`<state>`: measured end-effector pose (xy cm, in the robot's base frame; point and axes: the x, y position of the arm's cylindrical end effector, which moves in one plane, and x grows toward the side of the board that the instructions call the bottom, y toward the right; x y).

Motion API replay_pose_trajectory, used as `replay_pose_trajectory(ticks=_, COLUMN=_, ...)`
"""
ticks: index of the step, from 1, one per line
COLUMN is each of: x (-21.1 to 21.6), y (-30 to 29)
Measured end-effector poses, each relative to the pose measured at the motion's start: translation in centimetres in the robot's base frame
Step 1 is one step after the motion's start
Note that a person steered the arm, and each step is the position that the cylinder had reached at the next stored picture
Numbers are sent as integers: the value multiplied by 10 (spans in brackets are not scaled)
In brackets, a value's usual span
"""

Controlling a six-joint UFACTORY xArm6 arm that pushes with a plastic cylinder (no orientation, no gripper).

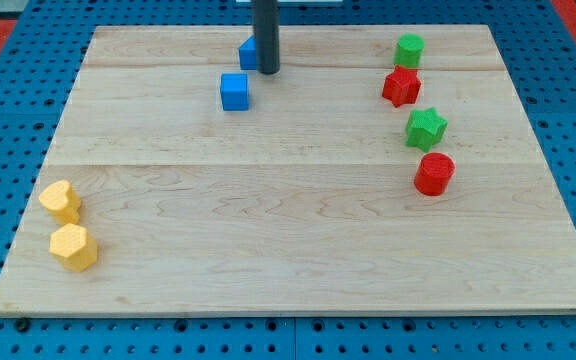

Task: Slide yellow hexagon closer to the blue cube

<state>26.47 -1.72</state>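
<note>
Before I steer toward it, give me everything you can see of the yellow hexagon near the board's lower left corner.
The yellow hexagonal block looks like matte plastic, a short six-sided prism resting flat on the pale wooden board near its lower left corner in the view. Nothing seems to touch it; the yellow heart-like block sits just above it, close, though any gap is hard to judge. My tip is far off, near the view's top.

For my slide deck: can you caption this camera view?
My tip rests beside a partly hidden blue block, above the blue cube, far from the yellow hexagon at the board's lower left.
</note>
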Motion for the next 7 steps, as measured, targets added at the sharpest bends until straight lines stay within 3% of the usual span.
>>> replay_pose_trajectory(ticks=1, x=-26, y=17)
replay_pose_trajectory(ticks=2, x=-21, y=-26)
replay_pose_trajectory(ticks=3, x=-16, y=-21)
replay_pose_trajectory(ticks=4, x=51, y=7)
replay_pose_trajectory(ticks=5, x=143, y=-2)
replay_pose_trajectory(ticks=6, x=252, y=-35)
replay_pose_trajectory(ticks=7, x=338, y=-111)
